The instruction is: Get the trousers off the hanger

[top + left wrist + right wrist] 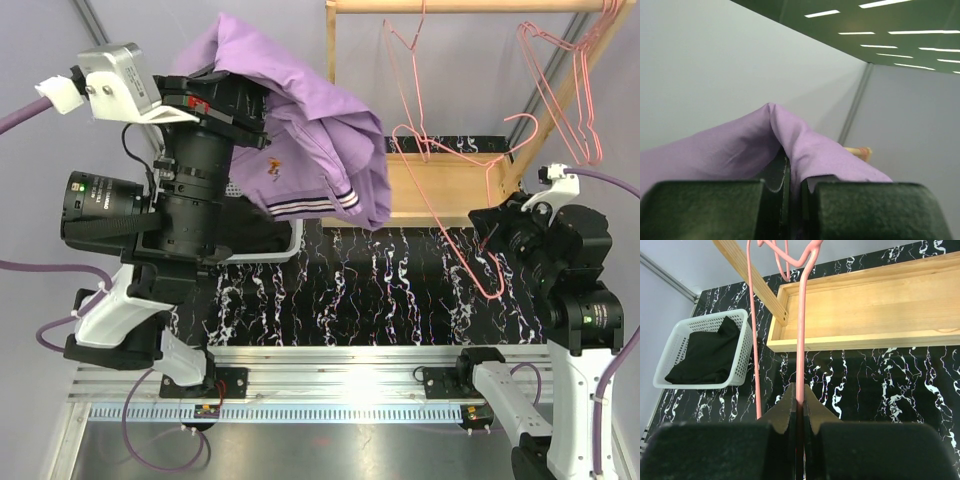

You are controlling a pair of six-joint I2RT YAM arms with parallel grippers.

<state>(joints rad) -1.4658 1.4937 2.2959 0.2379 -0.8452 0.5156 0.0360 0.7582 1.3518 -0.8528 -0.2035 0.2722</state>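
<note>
The light purple trousers (305, 130) with a striped band hang in the air from my left gripper (215, 85), which is raised high at the back left and shut on a fold of the cloth (810, 150). They are clear of the hanger. My right gripper (490, 228) is shut on the lower wire of a bare pink hanger (440, 150); in the right wrist view the wire (801, 315) runs up from between my closed fingers (789, 407). The black trousers (705, 357) lie in a white basket (742, 347) at the left.
A wooden rack (470, 6) stands at the back with a second pink hanger (560, 90) on its rail. Its wooden base tray (865, 305) lies on the black marbled table (400, 290). The basket (292, 245) sits under my left arm.
</note>
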